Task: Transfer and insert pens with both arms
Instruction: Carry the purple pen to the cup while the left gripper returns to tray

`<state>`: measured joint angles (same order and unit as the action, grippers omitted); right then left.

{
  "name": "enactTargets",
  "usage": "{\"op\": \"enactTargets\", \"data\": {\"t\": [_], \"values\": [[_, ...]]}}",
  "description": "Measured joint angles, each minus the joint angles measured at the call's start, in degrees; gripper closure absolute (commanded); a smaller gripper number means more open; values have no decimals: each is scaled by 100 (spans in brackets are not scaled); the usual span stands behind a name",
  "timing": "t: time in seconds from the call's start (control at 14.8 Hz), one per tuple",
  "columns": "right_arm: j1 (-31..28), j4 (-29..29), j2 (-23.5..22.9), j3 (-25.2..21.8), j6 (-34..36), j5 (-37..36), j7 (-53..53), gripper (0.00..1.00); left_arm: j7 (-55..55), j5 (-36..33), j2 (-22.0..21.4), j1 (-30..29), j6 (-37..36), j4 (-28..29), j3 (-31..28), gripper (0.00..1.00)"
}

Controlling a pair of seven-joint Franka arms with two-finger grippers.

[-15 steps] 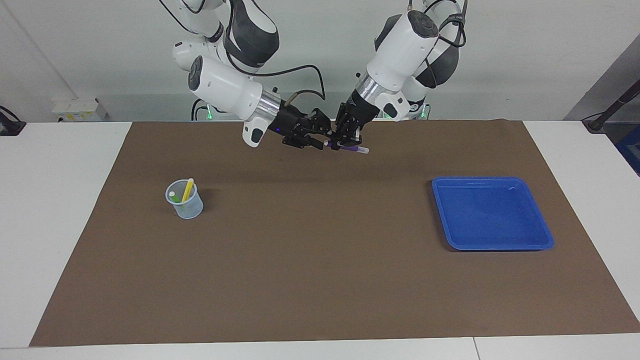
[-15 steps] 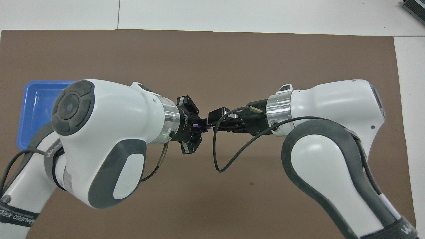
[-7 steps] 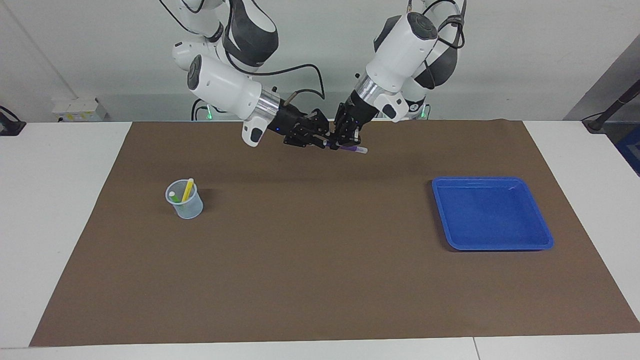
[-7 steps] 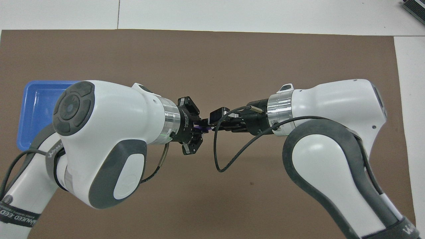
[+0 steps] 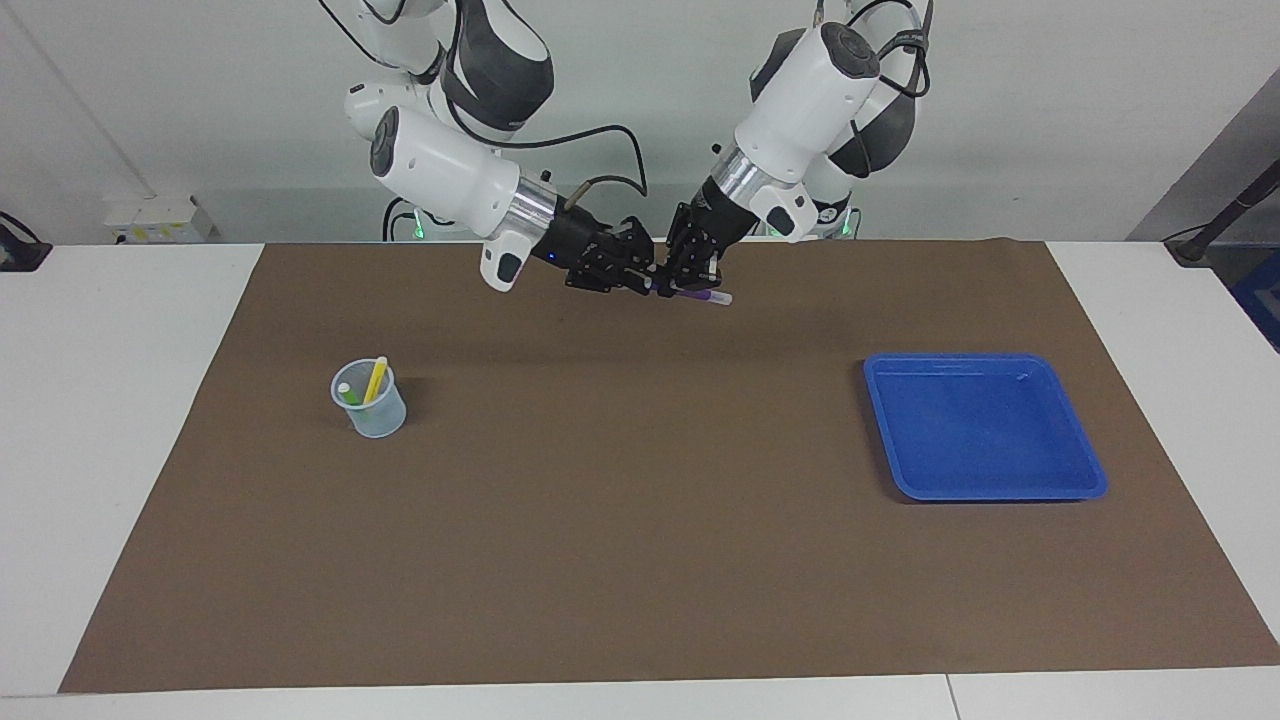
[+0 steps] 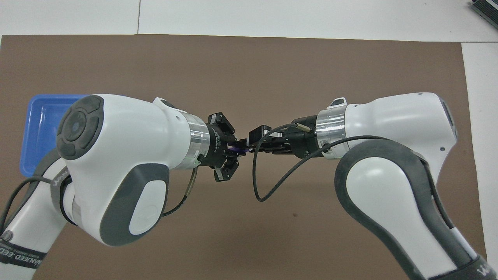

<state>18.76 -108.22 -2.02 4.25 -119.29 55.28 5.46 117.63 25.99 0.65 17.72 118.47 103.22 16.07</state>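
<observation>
A purple pen (image 5: 697,294) hangs level above the brown mat (image 5: 640,520), its pale end (image 5: 724,298) toward the left arm's end of the table. My left gripper (image 5: 688,288) comes down onto its middle and is shut on it. My right gripper (image 5: 646,284) meets the pen's other end, and its grip does not show. In the overhead view the left gripper (image 6: 238,150) and right gripper (image 6: 255,146) face each other, with a sliver of purple pen (image 6: 234,147) between them. A yellow pen (image 5: 375,378) and a green pen (image 5: 347,393) stand in a clear cup (image 5: 372,412).
A blue tray (image 5: 985,425) lies on the mat toward the left arm's end, partly covered by the left arm in the overhead view (image 6: 39,124). The cup stands toward the right arm's end. White table (image 5: 110,400) surrounds the mat.
Both arms have stayed at about the same height while the grippers stay together at the purple pen. The pen has stayed nearly in place.
</observation>
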Motion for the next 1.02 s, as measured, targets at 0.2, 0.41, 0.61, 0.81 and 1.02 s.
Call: {"op": "enactTargets", "data": {"t": [0.2,0.41,0.61,0.81,1.02], "values": [[-14,-10,7,-7,9,12,0,93,-129,128,-19,-8,5,13,-28,100],[-26,-10,7,-14,7,12,0,100,-168,193,-36,-5,118,70,-23,100],[-29,-10,7,-15,10,11,0,100,-183,213,-61,-4,186,118,-18,100],[-29,-9,8,-15,40,12,0,100,-285,215,-83,-3,191,143,-16,66],[-30,9,7,-17,63,-6,0,100,-371,242,-113,1,155,158,-6,0]]}}
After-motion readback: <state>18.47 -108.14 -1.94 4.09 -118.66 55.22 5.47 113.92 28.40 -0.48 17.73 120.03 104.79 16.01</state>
